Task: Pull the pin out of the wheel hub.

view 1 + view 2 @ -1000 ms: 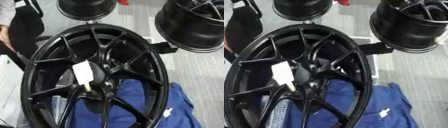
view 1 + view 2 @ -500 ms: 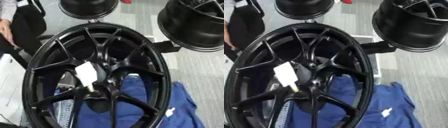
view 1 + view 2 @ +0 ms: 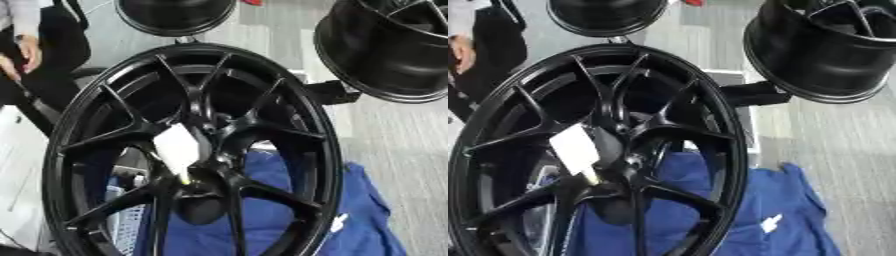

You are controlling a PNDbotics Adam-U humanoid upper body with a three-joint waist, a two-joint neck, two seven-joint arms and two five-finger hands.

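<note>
A large black spoked wheel hub [image 3: 289, 115] lies face up and fills the middle of both views. At its centre [image 3: 206, 175] a white tag [image 3: 178, 147] hangs over the spokes, with a small yellowish tip [image 3: 185, 180] at its lower end against the hub centre. I cannot make out the pin apart from that tip. Neither of my hands shows in either view.
A blue cloth [image 3: 367, 220] lies behind and below the wheel. Two more black wheels stand behind, one at top centre [image 3: 175, 15] and one at top right [image 3: 385, 50]. A person in dark clothes [image 3: 35, 50] is at the far left. A black bracket [image 3: 754, 92] juts right of the rim.
The whole picture has barely shifted, so my head has hardly moved. The tag and the wheel keep the same relation to each other.
</note>
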